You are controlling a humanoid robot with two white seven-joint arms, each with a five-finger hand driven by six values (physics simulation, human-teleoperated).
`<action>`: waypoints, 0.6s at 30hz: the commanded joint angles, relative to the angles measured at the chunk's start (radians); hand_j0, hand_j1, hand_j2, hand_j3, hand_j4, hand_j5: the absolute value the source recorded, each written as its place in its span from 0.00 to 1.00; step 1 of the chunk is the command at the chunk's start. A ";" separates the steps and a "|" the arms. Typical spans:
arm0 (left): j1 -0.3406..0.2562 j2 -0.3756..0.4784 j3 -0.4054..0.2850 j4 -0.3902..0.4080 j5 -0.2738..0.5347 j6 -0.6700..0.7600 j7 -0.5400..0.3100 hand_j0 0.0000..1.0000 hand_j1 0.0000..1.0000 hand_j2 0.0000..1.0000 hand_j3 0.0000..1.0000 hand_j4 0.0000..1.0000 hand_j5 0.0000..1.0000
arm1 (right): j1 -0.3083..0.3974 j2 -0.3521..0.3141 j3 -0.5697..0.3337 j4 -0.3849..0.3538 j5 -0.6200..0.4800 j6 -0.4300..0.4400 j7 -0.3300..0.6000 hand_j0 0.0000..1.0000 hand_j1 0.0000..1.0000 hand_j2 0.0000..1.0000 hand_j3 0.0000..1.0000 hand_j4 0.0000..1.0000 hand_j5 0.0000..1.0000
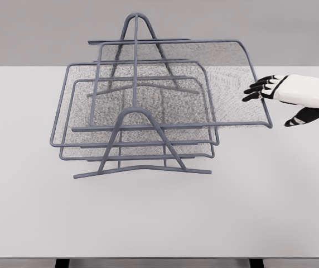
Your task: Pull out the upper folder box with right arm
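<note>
The right hand has its fingers hooked over the right edge of the top mesh tray [204, 67]; a careless tug could tip the wire rack [143, 167].

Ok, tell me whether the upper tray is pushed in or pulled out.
Pulled out. The upper tray sticks out to the right of the lower trays in the rack.

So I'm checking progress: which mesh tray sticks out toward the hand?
The top tray: it juts right toward the right hand, unlike the two trays below.
</note>
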 commanded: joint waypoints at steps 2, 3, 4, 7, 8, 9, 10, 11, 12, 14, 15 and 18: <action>0.000 0.000 0.000 0.000 0.000 0.000 0.000 1.00 1.00 1.00 1.00 1.00 1.00 | 0.000 -0.016 0.002 0.008 0.083 -0.012 0.001 1.00 1.00 1.00 1.00 1.00 1.00; 0.000 0.000 0.000 0.000 0.000 0.000 0.000 1.00 1.00 1.00 1.00 1.00 1.00 | 0.000 -0.019 0.002 0.008 0.083 -0.012 0.001 1.00 1.00 1.00 1.00 1.00 1.00; 0.000 0.000 0.000 0.000 0.000 0.000 0.000 1.00 1.00 1.00 1.00 1.00 1.00 | 0.000 -0.022 0.002 0.010 0.083 -0.012 0.001 1.00 1.00 1.00 1.00 1.00 1.00; 0.000 0.000 0.000 0.000 0.000 0.000 0.000 1.00 1.00 1.00 1.00 1.00 1.00 | 0.000 -0.025 -0.010 0.008 0.083 -0.012 0.001 1.00 1.00 1.00 1.00 1.00 1.00; 0.000 0.000 0.000 0.000 0.000 0.000 0.000 1.00 1.00 1.00 1.00 1.00 1.00 | 0.000 -0.030 -0.012 0.007 0.082 -0.012 0.001 1.00 1.00 1.00 1.00 1.00 1.00; 0.000 0.000 0.000 0.000 0.000 0.000 0.000 1.00 1.00 1.00 1.00 1.00 1.00 | 0.000 -0.032 -0.012 0.007 0.075 -0.012 0.001 1.00 1.00 1.00 1.00 1.00 1.00; 0.000 0.000 0.000 0.000 0.000 0.000 0.000 1.00 1.00 1.00 1.00 1.00 1.00 | 0.000 -0.032 -0.012 0.007 0.075 -0.012 0.001 1.00 1.00 1.00 1.00 1.00 1.00; 0.000 0.000 0.000 0.000 0.000 0.000 0.000 1.00 1.00 1.00 1.00 1.00 1.00 | 0.000 -0.032 -0.013 0.005 0.074 -0.012 0.001 1.00 1.00 1.00 1.00 1.00 1.00; 0.000 0.000 0.000 0.000 0.000 0.000 0.000 1.00 1.00 1.00 1.00 1.00 1.00 | -0.002 -0.032 -0.013 0.004 0.063 -0.012 0.001 1.00 1.00 1.00 1.00 1.00 1.00; 0.000 0.000 0.000 0.000 0.000 0.000 0.000 1.00 1.00 1.00 1.00 1.00 1.00 | -0.017 -0.035 -0.013 0.002 0.060 -0.012 0.001 1.00 1.00 1.00 1.00 1.00 1.00; 0.000 0.000 0.000 0.000 0.000 0.000 0.000 1.00 1.00 1.00 1.00 1.00 1.00 | -0.017 -0.036 -0.013 0.002 0.060 -0.012 0.001 1.00 1.00 1.00 1.00 1.00 1.00; 0.000 0.000 0.000 0.000 0.000 0.000 0.000 1.00 1.00 1.00 1.00 1.00 1.00 | -0.041 -0.036 -0.013 0.001 0.057 -0.012 0.001 1.00 1.00 1.00 1.00 1.00 1.00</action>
